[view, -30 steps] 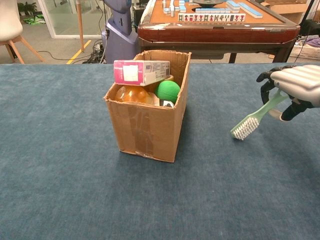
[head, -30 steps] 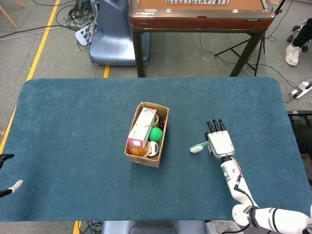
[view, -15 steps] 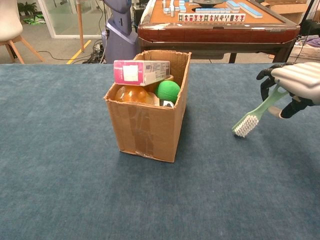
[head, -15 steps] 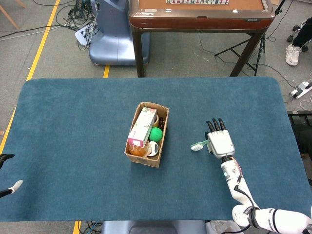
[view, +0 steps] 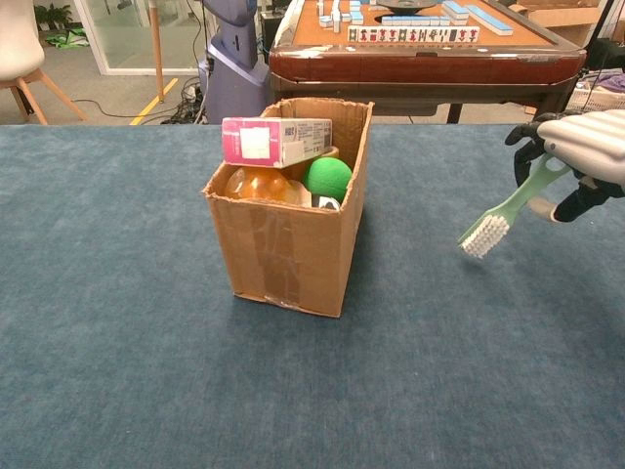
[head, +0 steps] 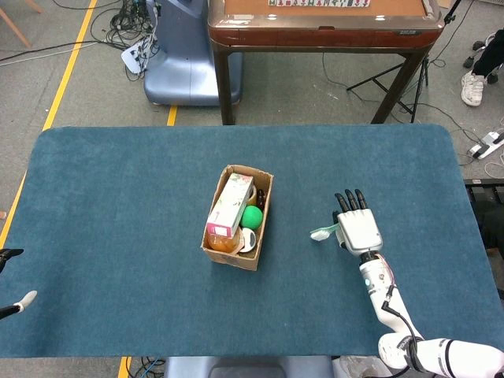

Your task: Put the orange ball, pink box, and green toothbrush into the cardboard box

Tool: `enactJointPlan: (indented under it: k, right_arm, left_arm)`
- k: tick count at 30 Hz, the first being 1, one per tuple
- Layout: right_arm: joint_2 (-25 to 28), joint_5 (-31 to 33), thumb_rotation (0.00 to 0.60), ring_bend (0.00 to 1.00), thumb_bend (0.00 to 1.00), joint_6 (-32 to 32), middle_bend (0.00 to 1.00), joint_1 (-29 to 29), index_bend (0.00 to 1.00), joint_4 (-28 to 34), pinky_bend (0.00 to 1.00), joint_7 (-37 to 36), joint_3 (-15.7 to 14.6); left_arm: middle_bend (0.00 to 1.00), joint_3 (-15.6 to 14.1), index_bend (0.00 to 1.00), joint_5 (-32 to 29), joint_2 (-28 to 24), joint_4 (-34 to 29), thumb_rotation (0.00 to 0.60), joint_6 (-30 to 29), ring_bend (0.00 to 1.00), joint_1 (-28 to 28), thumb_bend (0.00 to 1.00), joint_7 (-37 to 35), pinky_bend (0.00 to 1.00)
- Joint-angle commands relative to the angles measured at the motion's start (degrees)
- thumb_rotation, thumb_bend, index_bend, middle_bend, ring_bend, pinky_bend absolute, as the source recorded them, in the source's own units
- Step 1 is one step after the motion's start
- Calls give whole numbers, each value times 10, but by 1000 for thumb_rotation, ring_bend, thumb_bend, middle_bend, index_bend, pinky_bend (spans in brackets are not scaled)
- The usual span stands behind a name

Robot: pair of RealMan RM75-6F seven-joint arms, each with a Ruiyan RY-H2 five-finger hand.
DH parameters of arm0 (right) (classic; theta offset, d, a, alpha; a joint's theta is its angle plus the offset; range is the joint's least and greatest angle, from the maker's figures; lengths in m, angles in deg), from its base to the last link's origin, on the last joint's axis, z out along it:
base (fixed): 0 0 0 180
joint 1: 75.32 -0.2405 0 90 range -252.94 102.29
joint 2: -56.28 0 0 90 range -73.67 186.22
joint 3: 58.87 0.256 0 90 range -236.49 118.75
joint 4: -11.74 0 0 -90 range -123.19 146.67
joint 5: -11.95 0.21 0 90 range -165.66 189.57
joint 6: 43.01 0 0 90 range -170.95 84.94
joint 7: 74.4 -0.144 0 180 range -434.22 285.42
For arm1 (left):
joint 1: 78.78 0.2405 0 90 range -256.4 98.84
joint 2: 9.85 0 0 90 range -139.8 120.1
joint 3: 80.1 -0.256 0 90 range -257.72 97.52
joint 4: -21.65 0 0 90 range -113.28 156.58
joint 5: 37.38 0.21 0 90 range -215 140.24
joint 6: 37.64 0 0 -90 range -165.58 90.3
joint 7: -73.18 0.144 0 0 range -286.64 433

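Observation:
The cardboard box (head: 222, 250) (view: 293, 254) stands mid-table. Inside it the pink box (head: 231, 204) (view: 276, 141) lies on top, with the orange ball (head: 224, 242) (view: 258, 184) under its near end and a green ball (head: 251, 216) (view: 327, 179) beside it. To the right of the box, my right hand (head: 357, 224) (view: 581, 154) grips the green toothbrush (head: 322, 231) (view: 510, 208) by its handle. The brush hangs above the cloth, its white bristle head pointing down toward the box. Only two fingers of my left hand (head: 22, 300) show at the left edge of the head view.
The blue cloth table (head: 118, 197) stretches wide on both sides of the box. Beyond its far edge stand a brown mahjong table (head: 323, 24) and a blue-grey machine base (head: 185, 55). Cables lie on the floor.
My right hand has lifted the toothbrush slightly higher off the cloth. The box and its contents have not moved.

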Motion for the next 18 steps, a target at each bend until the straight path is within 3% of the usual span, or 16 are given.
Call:
enactJointPlan:
  k: [1, 8, 18]
  right_arm:
    - [3, -3, 600, 0, 472, -2, 117, 1, 574, 4, 0, 0, 1]
    - [14, -15, 600, 0, 472, -13, 117, 1, 574, 27, 0, 3, 7]
    - [51, -42, 600, 0, 472, -49, 117, -4, 574, 106, 0, 30, 31]
  left_arm:
    - [278, 0, 258, 0, 0, 0, 600, 0, 258, 0, 112, 0, 416]
    - [278, 0, 258, -1, 0, 1, 600, 0, 258, 0, 112, 1, 415]
    - [278, 0, 258, -2, 2, 1, 600, 4, 259, -2, 112, 5, 416]
